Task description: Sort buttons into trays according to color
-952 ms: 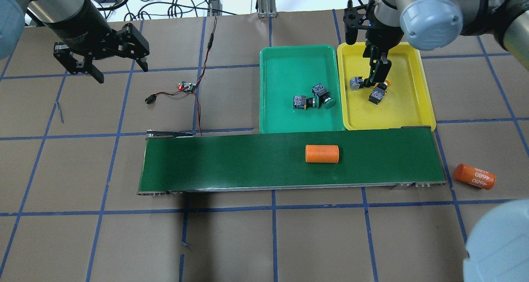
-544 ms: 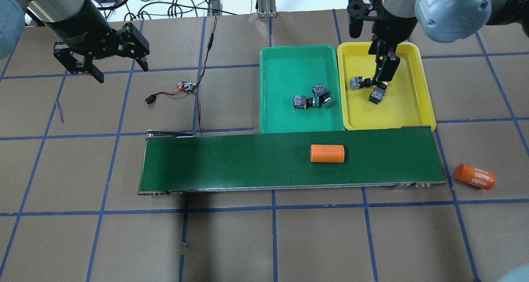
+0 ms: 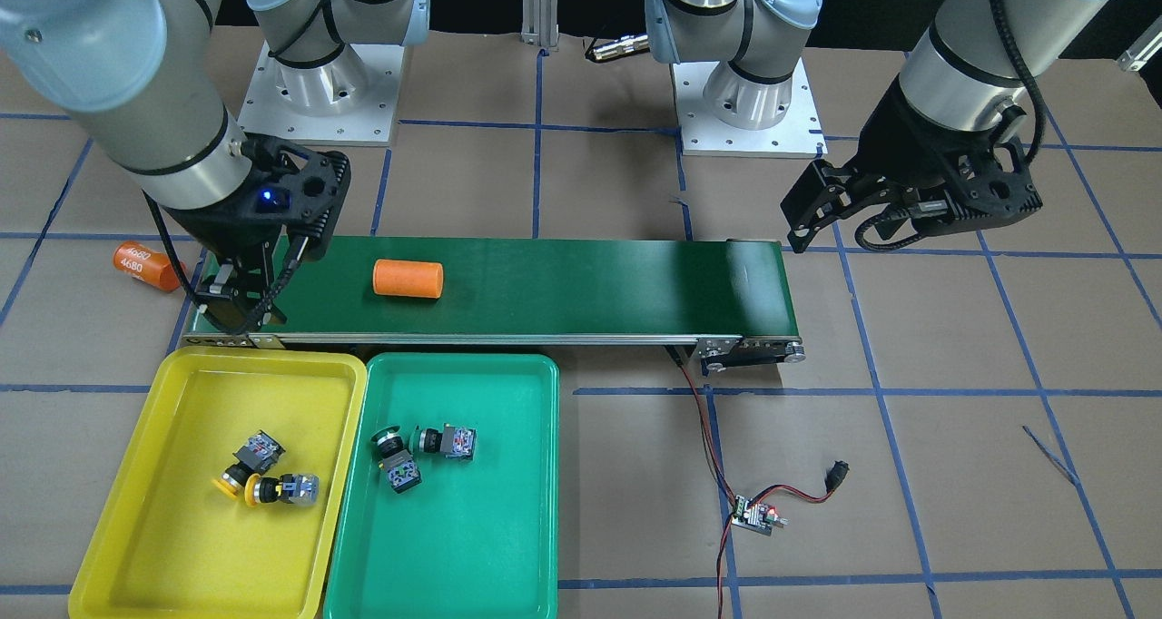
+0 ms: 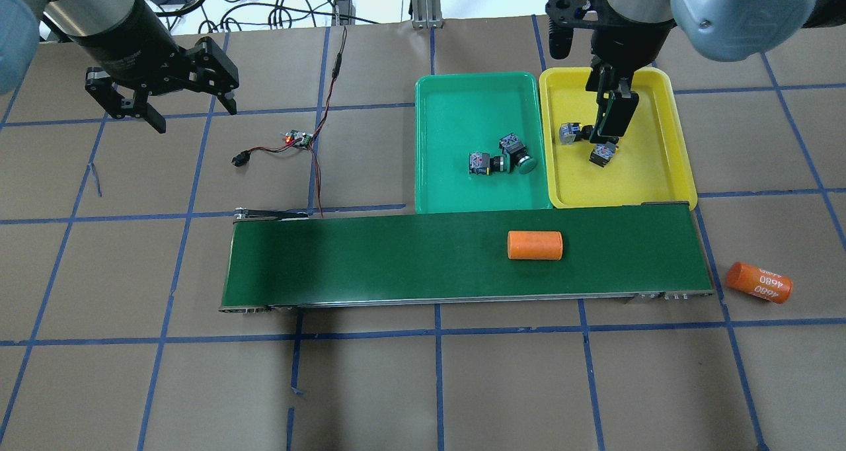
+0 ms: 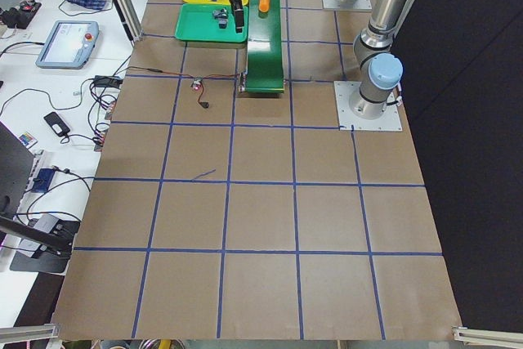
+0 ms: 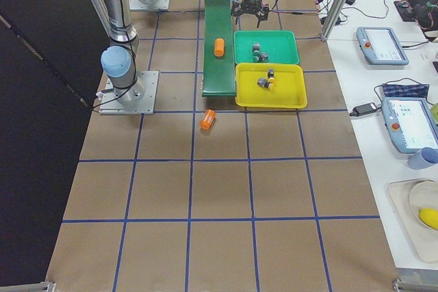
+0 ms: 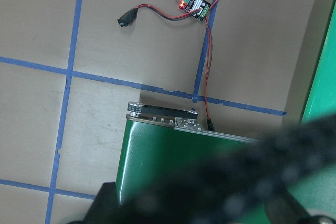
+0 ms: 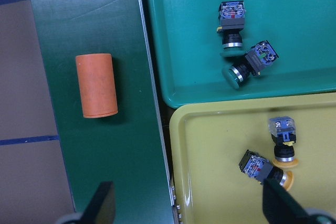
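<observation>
Sorting looks done: both yellow-capped push-button switches [image 3: 289, 488] lie touching in the bright yellow plastic tray [image 3: 163, 528], and both green-capped switches [image 3: 449, 440] lie on their sides, huddled together, in the green plastic tray [image 3: 472, 528] just left of it. No switch is left out on the brown worktop [image 4: 462, 385]. The right gripper [image 3: 241, 315] hangs raised over the yellow tray with its fingers spread and empty, yellow switches below and clear of them, no contact. The left gripper [image 4: 195, 115] is far off to the left, fingers also spread, nothing held. An orange cylinder [image 4: 535, 245] sits on the dark green conveyor belt [image 4: 396, 259] and isn't part of the sort. I'd say only retreat remains.
</observation>
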